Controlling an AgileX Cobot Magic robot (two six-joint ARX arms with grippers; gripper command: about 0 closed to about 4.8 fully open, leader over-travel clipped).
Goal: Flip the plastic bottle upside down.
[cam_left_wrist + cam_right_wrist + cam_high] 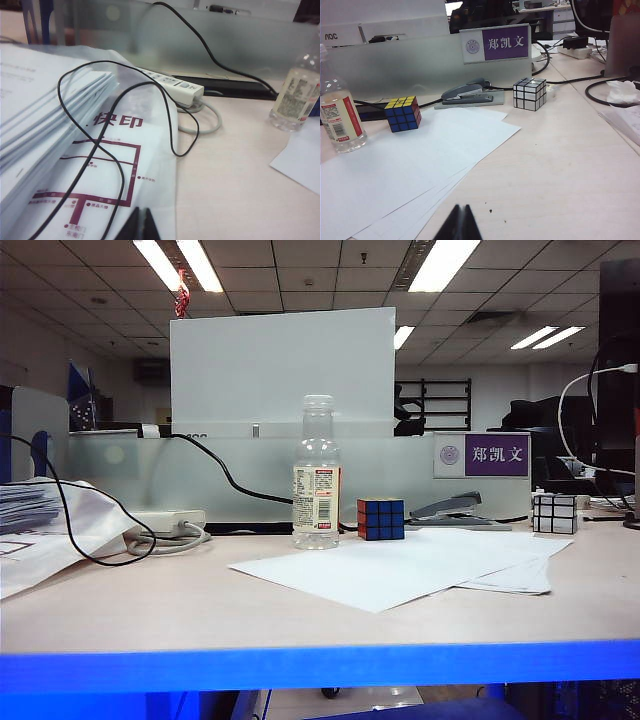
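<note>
- We see our left gripper pinched closed above a printed plastic bag.
- Our right gripper is likewise closed, empty, to the right of the white paper sheets.
- Farther back, the plastic bottle stands upright beside a Rubik's cube.

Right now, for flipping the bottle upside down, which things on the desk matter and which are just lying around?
For the job:
- bottle, upright, no cap visible
- left gripper, jaws shut, far from the bottle
- right gripper, jaws shut, also far from it

Just lying about:
- Rubik's cube
- silver cube
- stapler
- loose paper
- power strip
- black cable
- booklets
</note>
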